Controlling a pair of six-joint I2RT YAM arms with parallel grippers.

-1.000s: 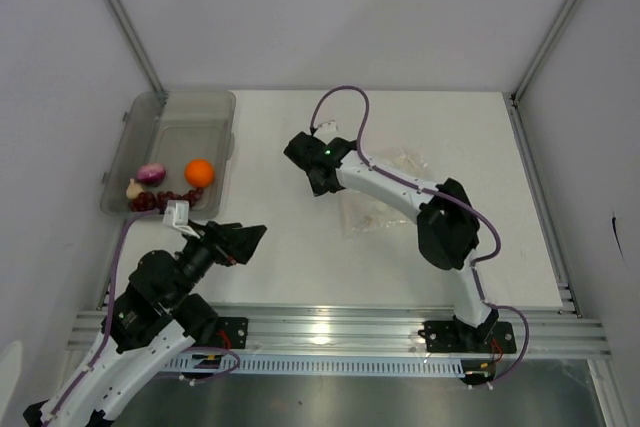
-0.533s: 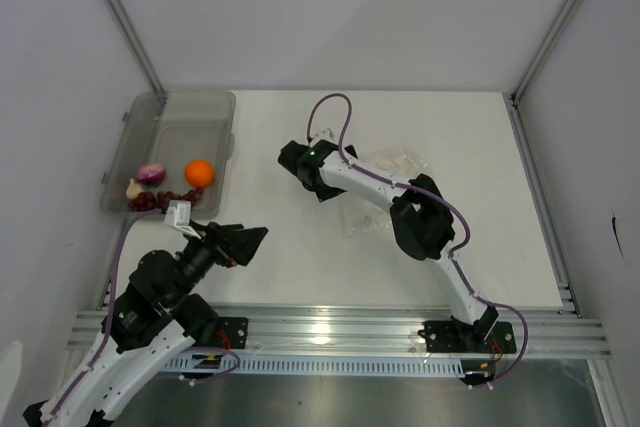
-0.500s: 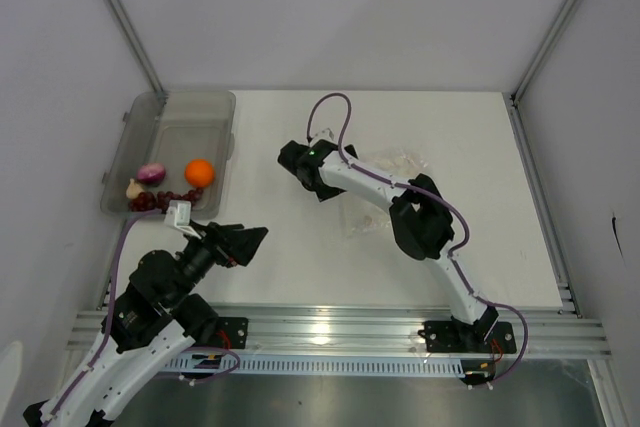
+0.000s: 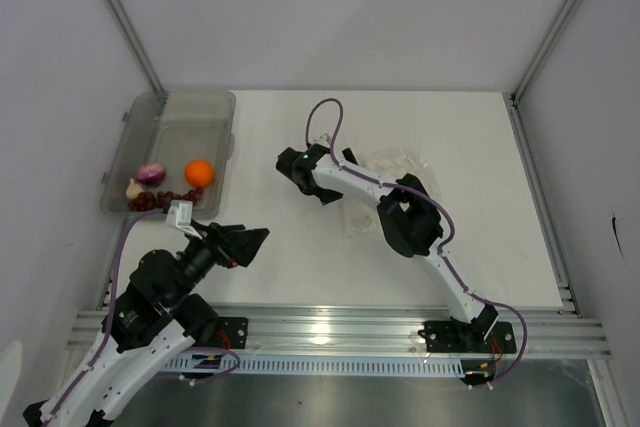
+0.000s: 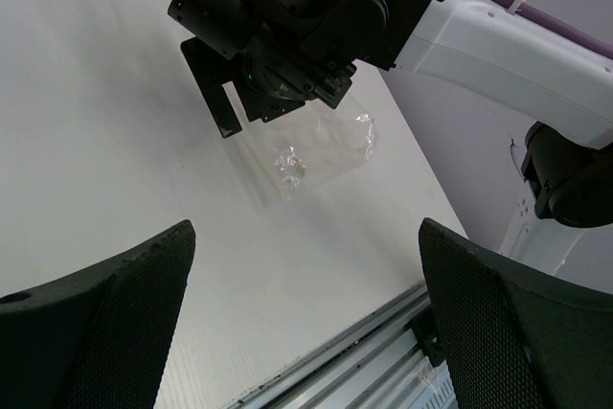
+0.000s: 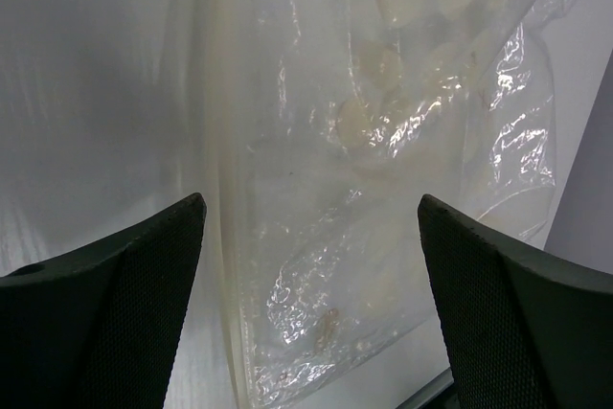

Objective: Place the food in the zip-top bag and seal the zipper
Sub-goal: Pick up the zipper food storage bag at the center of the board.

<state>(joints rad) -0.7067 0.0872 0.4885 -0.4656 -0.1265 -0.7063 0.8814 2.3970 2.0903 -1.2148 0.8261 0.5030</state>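
The food lies in the near end of a grey tub (image 4: pixel 185 112) at the far left: an orange (image 4: pixel 200 172), a purple-red onion (image 4: pixel 151 173), a garlic bulb (image 4: pixel 134 188) and dark red berries (image 4: pixel 163 200). The clear zip-top bag (image 4: pixel 362 213) lies flat mid-table and looks empty. My right gripper (image 4: pixel 326 183) is open and hovers over the bag's left edge. In the right wrist view the bag (image 6: pixel 383 189) lies below the gripper (image 6: pixel 311 200), with its zipper (image 6: pixel 222 189) running down the left edge. My left gripper (image 4: pixel 245 239) is open and empty at the near left.
In the left wrist view my left gripper (image 5: pixel 306 227) looks across the table at the right arm's gripper (image 5: pixel 259 55) above the bag (image 5: pixel 311 146). A crinkled bit of the bag shows beyond the right arm. A metal rail (image 4: pixel 340 327) runs along the near edge.
My right gripper has shifted a little left over the bag's left edge, and the arm's elbow has folded in. The left arm and the food have not moved.
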